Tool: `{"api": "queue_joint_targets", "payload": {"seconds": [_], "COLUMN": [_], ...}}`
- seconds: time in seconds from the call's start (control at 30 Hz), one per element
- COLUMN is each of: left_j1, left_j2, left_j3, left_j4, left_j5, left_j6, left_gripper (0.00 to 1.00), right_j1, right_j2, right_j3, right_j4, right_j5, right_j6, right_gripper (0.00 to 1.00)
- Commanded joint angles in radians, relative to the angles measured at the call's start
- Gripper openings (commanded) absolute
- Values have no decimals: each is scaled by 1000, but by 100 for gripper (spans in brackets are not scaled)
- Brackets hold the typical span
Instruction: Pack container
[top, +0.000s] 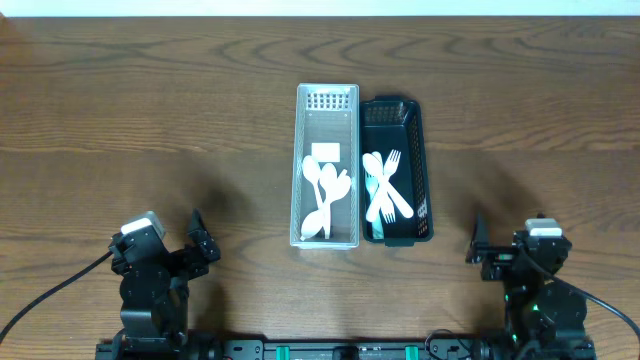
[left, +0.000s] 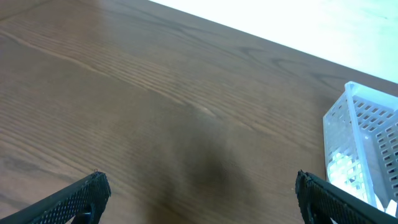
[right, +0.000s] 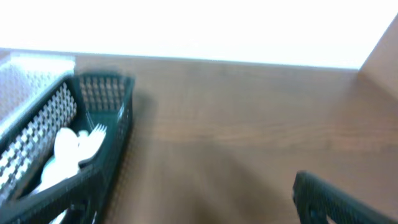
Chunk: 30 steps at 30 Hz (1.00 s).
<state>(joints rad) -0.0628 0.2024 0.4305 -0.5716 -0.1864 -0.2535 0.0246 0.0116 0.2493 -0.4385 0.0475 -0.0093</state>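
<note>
Wooden table (top: 150, 120), dark brown grain, viewed from above; nothing loose lies on it outside the two baskets.

Item 1, near left: left gripper (top: 200, 235). Jaws spread wide, nothing between them, parked at the near edge and well apart from the baskets.

Item 2, centre: white basket (top: 328, 100), long, perforated, clear-walled, lengthwise near to far. Contents: white plastic spoons (top: 327, 195) heaped at the near half, bowls overlapping; a small white label (top: 325, 151) just beyond them. The far half is bare.

Item 3, touching it on the right: dark basket (top: 390, 108), same slatted type, slightly shorter. Contents: a white plastic spoon and forks (top: 388, 190) crossed over one another, with a pale bluish piece alongside, kind unclear.

Item 4, near right: right gripper (top: 476, 243). Jaws likewise released and empty, at the near edge, well apart from the dark basket.

Step in hand, by judgement: cutlery is in both baskets and only the left arm sits idle while the right one moves, so packing looks finished or still under way. Any next move would call for a reach from the near edge and a pinch low on a thin, slippery handle.
</note>
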Motion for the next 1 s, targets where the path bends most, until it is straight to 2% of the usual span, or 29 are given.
{"api": "queue_joint_targets", "payload": {"seconds": [0.0,0.13,0.17,0.37,0.97], "left_j1": [-4,-4,-4,-4,-4], "left_j2": [-8,-8,-8,-8,-8], "left_j3": [-2,-2,-2,-2,-2], "left_j4": [3,3,3,3,3], "left_j5": [2,2,2,2,2], "left_j6": [13,13,13,13,13], "left_gripper": [98,98,98,98,98], "right_j1": [9,9,9,9,8], "right_j2": [-6,-6,-6,-6,-1], "right_j3": [-98,-232,-244,-244,-244], "right_j4": [149,447,476,368,367], "right_j5": [-22,-22,-22,-23,-23], "right_j6": [-31,-32,-32,-32,-32], "right_gripper": [99,99,99,99,99]}}
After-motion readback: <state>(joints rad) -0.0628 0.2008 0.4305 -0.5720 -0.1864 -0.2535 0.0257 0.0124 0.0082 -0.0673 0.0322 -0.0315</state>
